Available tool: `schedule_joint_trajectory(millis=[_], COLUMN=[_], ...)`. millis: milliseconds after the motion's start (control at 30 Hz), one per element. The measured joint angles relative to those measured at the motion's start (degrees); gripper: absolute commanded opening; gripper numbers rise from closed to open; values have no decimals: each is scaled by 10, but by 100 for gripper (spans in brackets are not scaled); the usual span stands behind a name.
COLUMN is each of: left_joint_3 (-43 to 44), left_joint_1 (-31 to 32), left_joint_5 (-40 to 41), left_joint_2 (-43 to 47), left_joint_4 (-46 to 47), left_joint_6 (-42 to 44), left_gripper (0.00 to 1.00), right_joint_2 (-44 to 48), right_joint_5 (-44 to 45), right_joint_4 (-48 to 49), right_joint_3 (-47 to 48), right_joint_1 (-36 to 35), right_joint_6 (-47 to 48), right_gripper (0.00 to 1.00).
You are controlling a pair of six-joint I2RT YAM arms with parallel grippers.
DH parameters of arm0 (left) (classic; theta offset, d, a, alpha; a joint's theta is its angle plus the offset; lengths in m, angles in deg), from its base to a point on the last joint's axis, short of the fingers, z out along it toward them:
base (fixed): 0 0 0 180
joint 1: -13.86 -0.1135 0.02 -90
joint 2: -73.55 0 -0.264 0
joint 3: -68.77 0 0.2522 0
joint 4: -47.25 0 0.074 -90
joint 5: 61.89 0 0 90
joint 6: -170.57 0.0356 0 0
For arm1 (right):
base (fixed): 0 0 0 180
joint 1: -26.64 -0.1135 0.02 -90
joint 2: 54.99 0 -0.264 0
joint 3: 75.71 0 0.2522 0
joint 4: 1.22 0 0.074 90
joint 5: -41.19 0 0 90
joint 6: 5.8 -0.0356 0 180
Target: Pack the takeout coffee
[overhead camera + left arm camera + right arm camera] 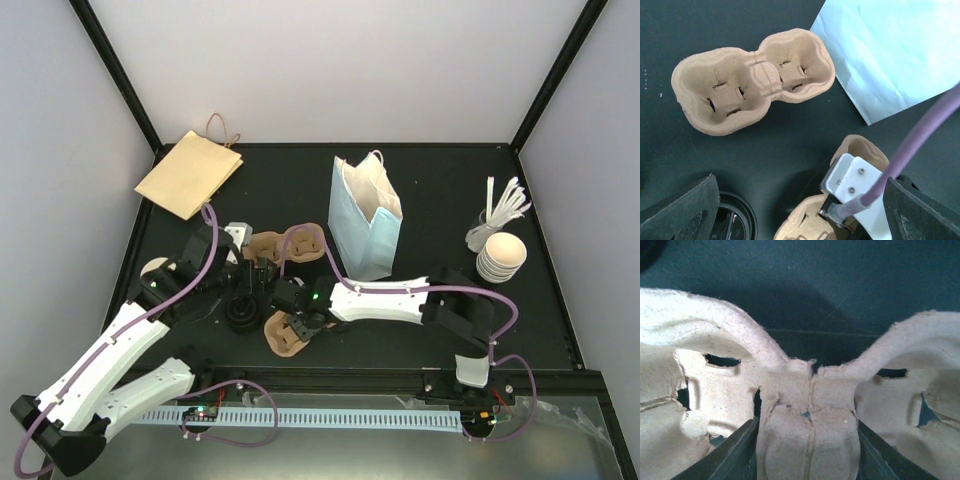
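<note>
The right tool (807, 429) stands half open astride the middle post of a pulp two-cup carrier (715, 390). One dark finger (737, 452) lies close against the post's left flank at the bottom of the right wrist frame, and the other lies against its right flank. Whether they press on the post or only flank it I cannot tell. In the top view this carrier sits just below centre on the dark tabletop (420, 190).

The left tool (800, 182) is released, its jaws spread wide toward the lower corners of the left wrist frame, grasping nothing. A second pulp carrier (752, 82) lies flat in the upper left of that frame, wells facing up. A pale blue paper bag (890, 50) fills the upper right corner, apart from the carrier.

The takeout coffee (243, 312) I can place only with doubt. A round black lid shows left of centre in the top view, just left of the right tool, and again at the bottom left of the left wrist frame. Only the lid shows from above, so I cannot tell whether a cup stands beneath it.

A brown paper bag (190, 172) lies flat in the upper left of the top view, and a stack of white cups (500, 256) stands at the right.
</note>
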Motion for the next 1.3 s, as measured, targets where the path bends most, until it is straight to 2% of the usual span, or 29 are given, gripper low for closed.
schedule_joint_trajectory(millis=[300, 833, 967, 1133, 1300], left_joint_3=[12, 43, 55, 87, 98], left_joint_1=[-3, -10, -10, -10, -11], left_joint_5=[3, 3, -2, -26, -87], left_joint_2=[-2, -5, -7, -26, -52], left_joint_4=[-3, -16, -16, -5, 66], left_joint_6=[6, 17, 21, 21, -10], left_gripper=[92, 92, 96, 99, 99], right_joint_2=[96, 206, 264, 351, 413], right_joint_5=[16, 42, 45, 38, 11], right_joint_4=[-16, -69, -85, -106, -108], right_joint_3=[-1, -9, -7, 33, 104], right_joint_1=[0, 6, 14, 52, 132], right_joint_6=[0, 0, 2, 22, 54], right_gripper=[45, 45, 46, 47, 46])
